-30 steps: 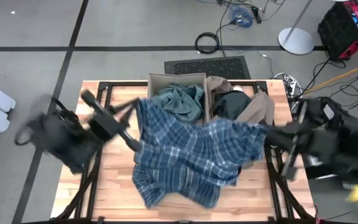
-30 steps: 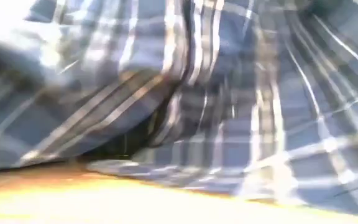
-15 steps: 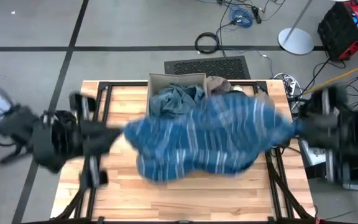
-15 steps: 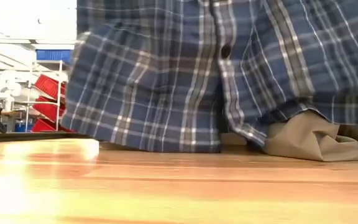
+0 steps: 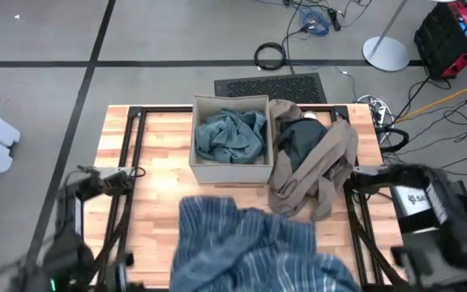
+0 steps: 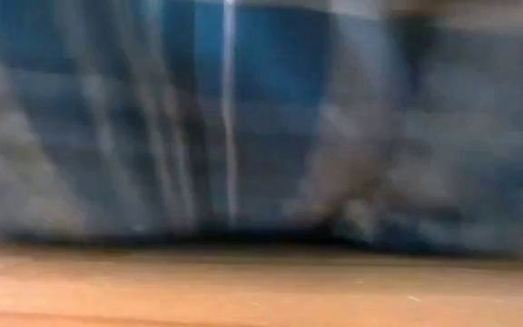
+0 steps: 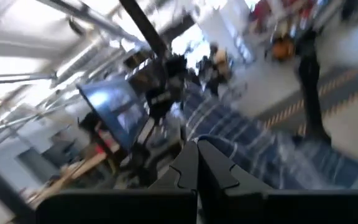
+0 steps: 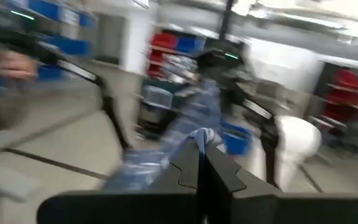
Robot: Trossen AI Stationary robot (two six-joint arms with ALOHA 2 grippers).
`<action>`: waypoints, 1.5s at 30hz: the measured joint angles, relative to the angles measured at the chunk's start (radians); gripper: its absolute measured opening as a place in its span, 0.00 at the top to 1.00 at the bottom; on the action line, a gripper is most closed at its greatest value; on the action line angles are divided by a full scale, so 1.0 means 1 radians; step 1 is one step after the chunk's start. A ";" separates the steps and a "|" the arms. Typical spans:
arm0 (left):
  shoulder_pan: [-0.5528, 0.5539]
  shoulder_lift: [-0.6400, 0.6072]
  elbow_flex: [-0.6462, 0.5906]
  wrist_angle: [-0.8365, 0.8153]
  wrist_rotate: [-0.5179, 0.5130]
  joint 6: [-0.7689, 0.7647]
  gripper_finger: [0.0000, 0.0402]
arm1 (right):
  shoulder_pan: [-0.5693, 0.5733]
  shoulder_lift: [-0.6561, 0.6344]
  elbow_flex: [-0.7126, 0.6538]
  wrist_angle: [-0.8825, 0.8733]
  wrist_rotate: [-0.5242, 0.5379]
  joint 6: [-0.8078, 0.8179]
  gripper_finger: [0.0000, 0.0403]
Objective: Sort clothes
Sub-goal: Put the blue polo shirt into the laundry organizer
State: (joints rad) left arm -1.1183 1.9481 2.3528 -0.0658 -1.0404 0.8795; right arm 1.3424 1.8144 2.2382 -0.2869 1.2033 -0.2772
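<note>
The blue-white plaid shirt (image 5: 250, 251) spreads over the near half of the table and fills the low view (image 6: 243, 118). My left gripper (image 7: 197, 152) and my right gripper (image 8: 199, 148) are both shut on it, at the table's left and right sides. A cardboard box (image 5: 197, 134) at the far middle holds a teal-green piece (image 5: 229, 134). Beside the box lie a dark piece (image 5: 298, 138) and a taupe-brown piece (image 5: 319, 170), which drapes toward the table's middle. My left gripper pinches a bit of the plaid shirt's edge (image 7: 211, 144) between its two shut fingertips. From there the cloth runs away toward the other arm. My right gripper pinches a bunched bit of the shirt (image 8: 199, 133) at its fingertips. The cloth stretches from it as a narrow band toward the other arm.
Bare wood (image 5: 148, 138) shows at the table's far left and along its left side. Black frame rails (image 5: 124, 203) run beside both long sides. Cables and a stand base (image 5: 383, 53) lie on the floor beyond the far edge.
Both grippers have swung toward the table's near edge and downward, staying shut on the plaid shirt. Half a second ago the shirt stretched over the box and the taupe-brown piece. It has now come off them and spreads over the near half.
</note>
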 joint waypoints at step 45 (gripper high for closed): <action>0.335 0.116 -0.544 -1.205 0.499 -1.654 1.00 | -0.261 -0.054 -0.869 -0.491 -0.971 1.537 1.00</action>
State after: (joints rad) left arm -0.7830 2.0636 1.8088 -1.2713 -0.5414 -0.7742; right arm 1.0809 1.7599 1.3694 -0.7782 0.2320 1.2601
